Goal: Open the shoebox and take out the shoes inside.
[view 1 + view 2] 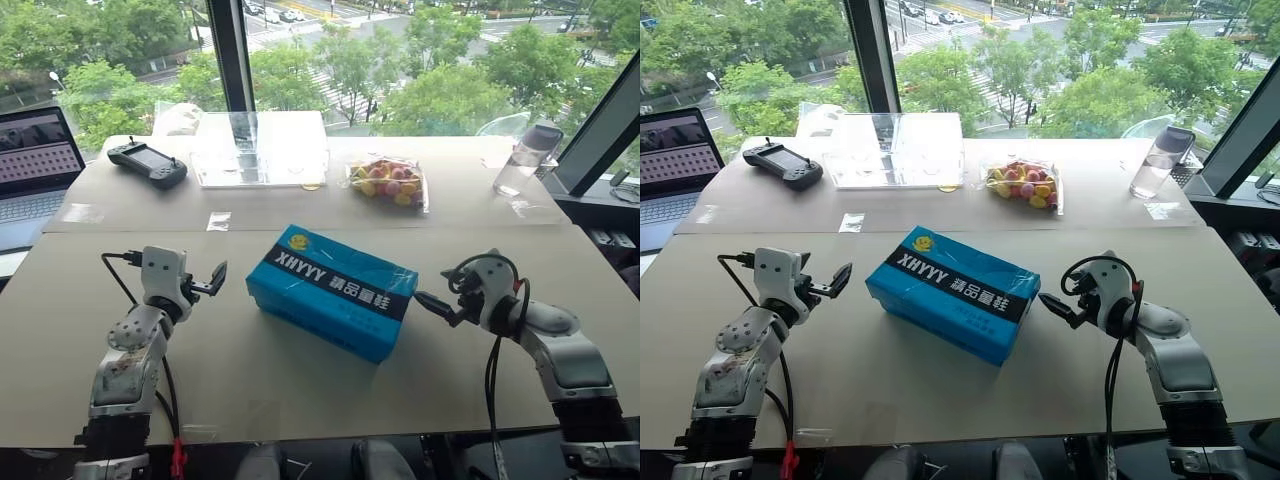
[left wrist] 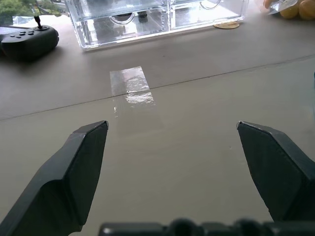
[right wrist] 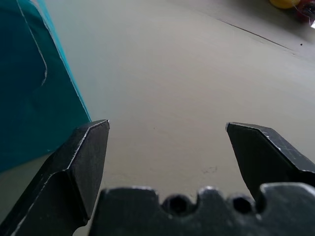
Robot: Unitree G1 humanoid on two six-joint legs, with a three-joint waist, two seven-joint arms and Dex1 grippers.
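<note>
Tabletop (image 1: 300,390), shoebox (image 1: 333,290) closed, both arms flanking

A clear acrylic drawer organiser (image 1: 258,150) stands at the far middle of the beige bench (image 1: 300,380), with a small gold coin-like disc (image 2: 226,24) lying just beside its front corner. To its left rests a black handheld game controller (image 1: 148,163), and further left an open laptop (image 1: 35,170) sits at the bench edge. Right of the organiser lies a clear bag of red and yellow balls (image 1: 388,183). A clear plastic bottle with a dark cap (image 1: 527,158) stands far right. A strip of clear tape (image 2: 130,88) crosses the bench seam.
</note>
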